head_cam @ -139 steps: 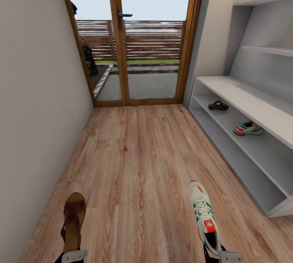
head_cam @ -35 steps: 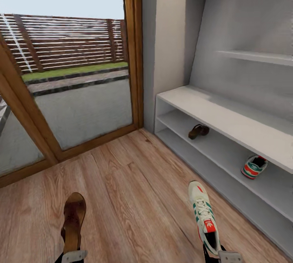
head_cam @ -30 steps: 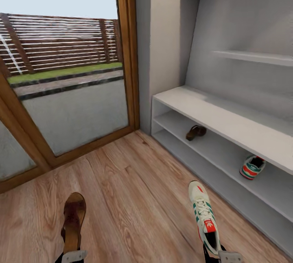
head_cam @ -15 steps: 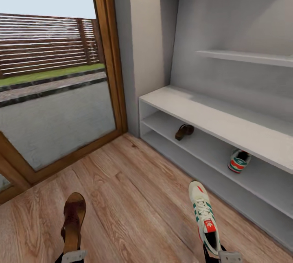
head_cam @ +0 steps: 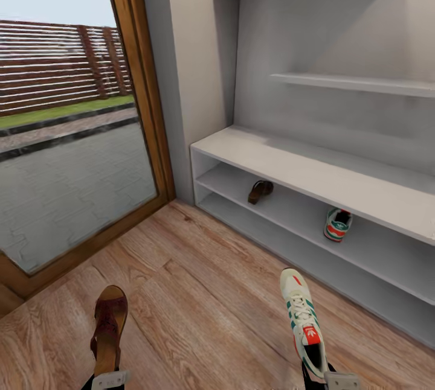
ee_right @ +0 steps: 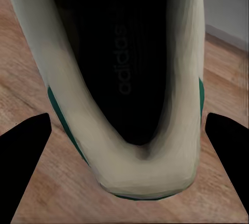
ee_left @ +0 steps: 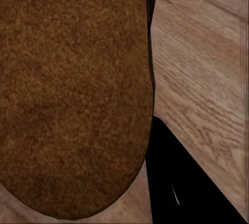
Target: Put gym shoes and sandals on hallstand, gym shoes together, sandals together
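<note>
Bare corridor floor (head_cam: 199, 293) lies open ahead of both grippers, up to the hallstand (head_cam: 290, 163) beyond the right gripper (head_cam: 338, 381). Since earlier, the view has swung rightward. The left gripper (head_cam: 110, 379) grips a brown sandal (head_cam: 110, 326); the right clamps a white, green-striped gym shoe (head_cam: 304, 320). Their mates (head_cam: 260, 191) (head_cam: 337, 224) sit well apart on the shelf.

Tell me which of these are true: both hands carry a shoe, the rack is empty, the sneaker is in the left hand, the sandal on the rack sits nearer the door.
1. Both hands carry a shoe. True: the left hand holds a sandal, the right hand a gym shoe.
2. The shoe rack is empty. False: a second sandal and second gym shoe sit on its shelf.
3. The sneaker is in the left hand. False: right hand.
4. The racked sandal is nearer the glass door. True.
</note>
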Robot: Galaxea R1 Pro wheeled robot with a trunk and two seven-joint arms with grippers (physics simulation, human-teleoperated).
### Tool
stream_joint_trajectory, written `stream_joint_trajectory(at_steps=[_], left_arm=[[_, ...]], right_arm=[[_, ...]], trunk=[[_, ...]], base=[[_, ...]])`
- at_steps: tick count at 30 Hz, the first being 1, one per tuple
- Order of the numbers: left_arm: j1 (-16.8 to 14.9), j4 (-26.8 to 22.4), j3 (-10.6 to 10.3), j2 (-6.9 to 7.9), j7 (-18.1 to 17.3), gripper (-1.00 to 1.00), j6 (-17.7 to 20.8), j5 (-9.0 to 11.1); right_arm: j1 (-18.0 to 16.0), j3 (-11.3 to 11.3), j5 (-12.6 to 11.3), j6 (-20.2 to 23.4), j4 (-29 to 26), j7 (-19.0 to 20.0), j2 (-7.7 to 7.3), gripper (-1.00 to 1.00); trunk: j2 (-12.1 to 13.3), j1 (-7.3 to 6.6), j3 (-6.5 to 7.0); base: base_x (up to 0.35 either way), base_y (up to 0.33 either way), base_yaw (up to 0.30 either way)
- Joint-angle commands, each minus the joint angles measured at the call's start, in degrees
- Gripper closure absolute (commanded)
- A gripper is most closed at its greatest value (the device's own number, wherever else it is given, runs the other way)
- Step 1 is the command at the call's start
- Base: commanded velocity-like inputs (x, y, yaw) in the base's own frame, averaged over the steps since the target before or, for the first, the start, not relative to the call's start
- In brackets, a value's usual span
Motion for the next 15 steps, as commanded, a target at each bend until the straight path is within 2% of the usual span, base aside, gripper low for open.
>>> stream_joint_trajectory(at_steps=[1, 12, 15], left_arm=[[0.0, 0.0, 0.4, -0.06, -0.2, 1.0, -0.2, -0.8], [0.0, 0.0, 0.4, -0.06, -0.2, 1.0, -0.2, -0.7], [0.0, 0.0, 0.4, -0.06, -0.2, 1.0, -0.2, -0.7]], right_arm=[[0.0, 0.5, -0.6, -0.2, 0.1, -0.3, -0.06, 1.0], [0.0, 0.5, -0.6, -0.2, 0.0, -0.3, -0.05, 1.0], [0.0, 0.5, -0.6, -0.2, 0.1, -0.3, -0.05, 1.0]], trunk=[[0.0, -0.01, -0.04], [0.0, -0.01, -0.04], [0.0, -0.01, -0.04]], base=[[0.0, 0.018, -0.262], [0.0, 0.003, -0.262], [0.036, 0.133, -0.262]])
